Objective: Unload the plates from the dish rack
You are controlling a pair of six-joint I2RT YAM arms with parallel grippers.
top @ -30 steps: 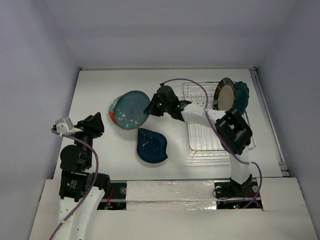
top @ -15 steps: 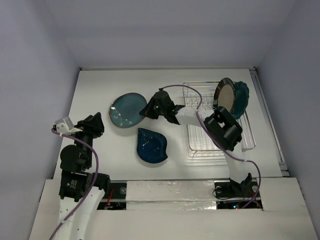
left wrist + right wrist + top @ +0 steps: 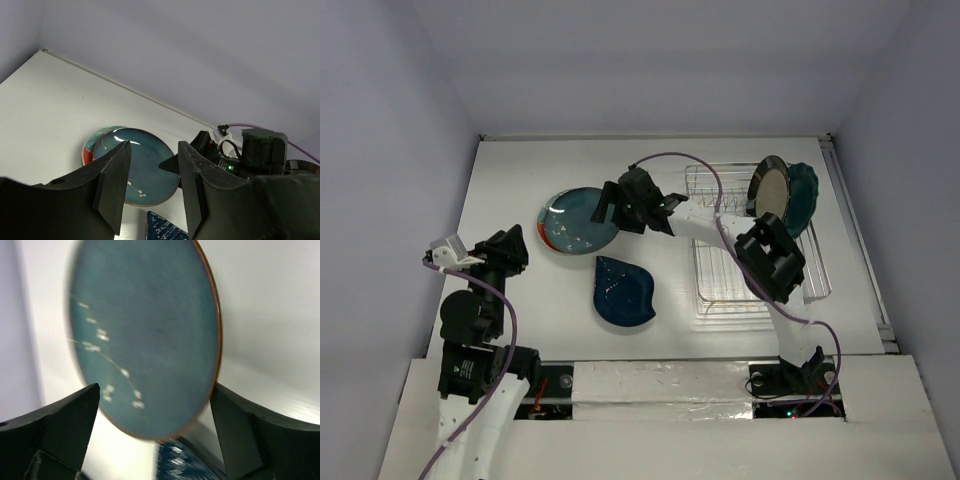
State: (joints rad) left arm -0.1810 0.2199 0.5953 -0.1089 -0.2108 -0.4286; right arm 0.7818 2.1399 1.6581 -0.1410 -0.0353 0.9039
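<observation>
You have: teal plate (image 3: 575,218), glossy glazed ceramic; blue leaf plate (image 3: 623,292), glossy glaze; rack (image 3: 715,275), shiny metal wire; desk (image 3: 510,190), smooth matt white.

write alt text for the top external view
Overhead view: the right gripper hangs open at the edge of a teal plate lying on a red-rimmed plate, beside a blue leaf plate. Two plates stand in the dish rack.
</observation>
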